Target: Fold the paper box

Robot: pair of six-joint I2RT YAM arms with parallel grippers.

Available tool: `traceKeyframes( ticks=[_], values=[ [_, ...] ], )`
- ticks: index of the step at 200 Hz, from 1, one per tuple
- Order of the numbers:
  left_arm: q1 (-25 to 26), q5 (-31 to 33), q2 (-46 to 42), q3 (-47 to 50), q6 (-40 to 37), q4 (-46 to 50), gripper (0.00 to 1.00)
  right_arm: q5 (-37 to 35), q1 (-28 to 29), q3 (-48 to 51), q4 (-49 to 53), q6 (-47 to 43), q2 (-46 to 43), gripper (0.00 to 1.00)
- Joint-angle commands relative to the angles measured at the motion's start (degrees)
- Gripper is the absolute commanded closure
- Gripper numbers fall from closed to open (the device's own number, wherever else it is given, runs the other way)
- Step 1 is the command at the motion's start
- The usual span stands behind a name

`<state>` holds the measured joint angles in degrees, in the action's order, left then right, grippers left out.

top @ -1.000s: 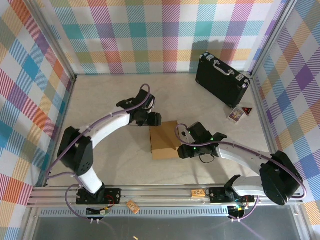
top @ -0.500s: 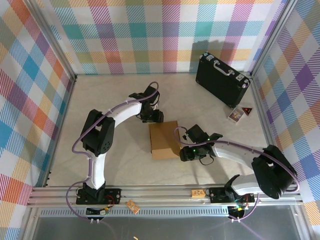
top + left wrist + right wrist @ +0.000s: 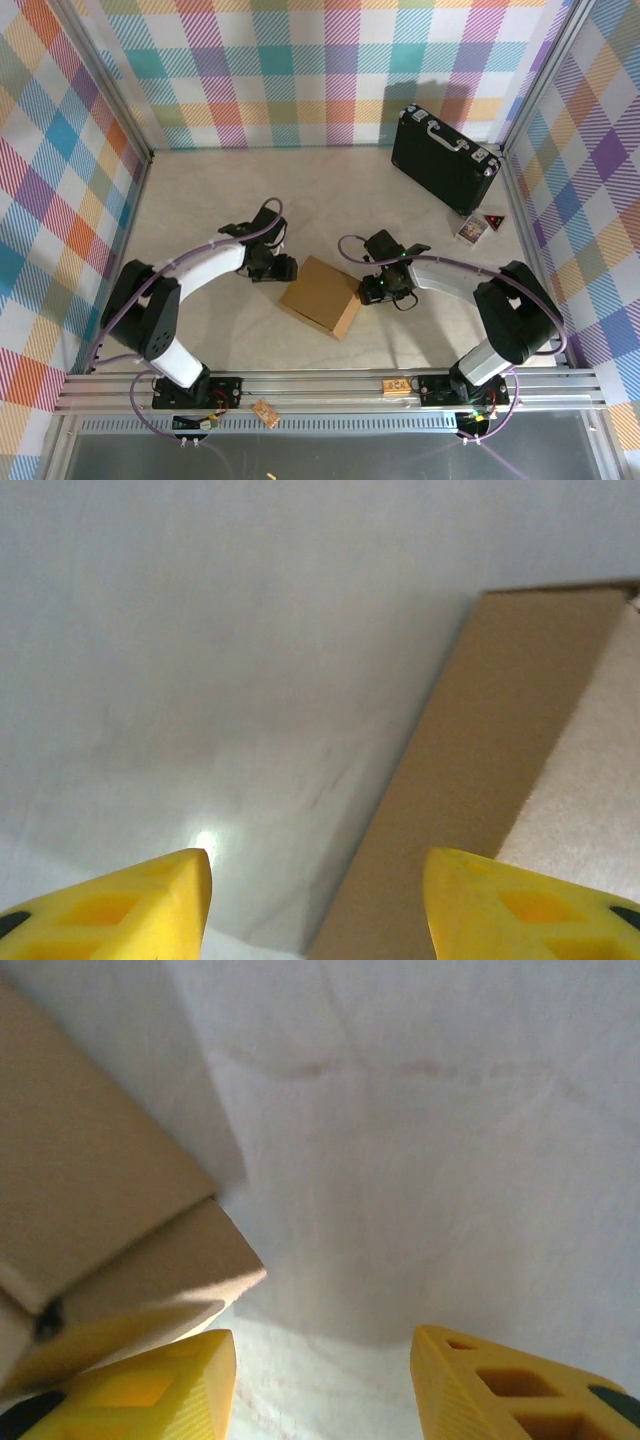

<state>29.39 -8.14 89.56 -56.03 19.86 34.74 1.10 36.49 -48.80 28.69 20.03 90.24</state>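
The paper box [image 3: 322, 296] is a closed brown cardboard box lying turned diagonally on the table's middle. My left gripper [image 3: 276, 268] sits low at its far-left side. In the left wrist view the gripper [image 3: 318, 905] is open, and the box's brown wall [image 3: 500, 780] runs up past the right fingertip [image 3: 530, 905]. My right gripper [image 3: 378, 289] is at the box's right corner. In the right wrist view the gripper [image 3: 325, 1385] is open over bare table, with the box's corner [image 3: 90, 1190] just above its left fingertip [image 3: 150, 1385]. Neither gripper holds anything.
A black hard case [image 3: 445, 160] with silver trim stands at the back right. A small card packet [image 3: 470, 230] and a red triangle piece [image 3: 494, 221] lie in front of it. Plaid walls enclose the table on three sides, and the metal rail [image 3: 320, 385] runs along the near edge.
The box has turned from square-on to diagonal and slid slightly nearer. My left gripper came down from its back edge to its left side. My right gripper stayed beside the box, now at its right corner.
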Motion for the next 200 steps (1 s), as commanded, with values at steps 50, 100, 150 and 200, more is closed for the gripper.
traceKeyframes(
  ticks=[50,100,150,200],
  values=[
    [0.91,-5.29,-15.37,12.27,7.36,-4.48,0.39,-0.04,-0.02,-2.89,-1.74,-0.85,-1.53,0.42],
    [1.19,-6.98,-20.03,16.87,9.25,-6.04,0.43,6.87,0.07,5.26,-1.41,4.83,-10.16,0.58],
    [2.83,-13.73,-22.81,22.49,13.52,-14.15,0.46,16.99,1.1,11.01,-6.62,10.09,-14.46,0.8],
    [5.37,-15.19,-21.59,24.51,15.5,-18.32,0.46,18.47,3.13,12.59,-9.28,12.32,-13.17,0.84]
  ],
)
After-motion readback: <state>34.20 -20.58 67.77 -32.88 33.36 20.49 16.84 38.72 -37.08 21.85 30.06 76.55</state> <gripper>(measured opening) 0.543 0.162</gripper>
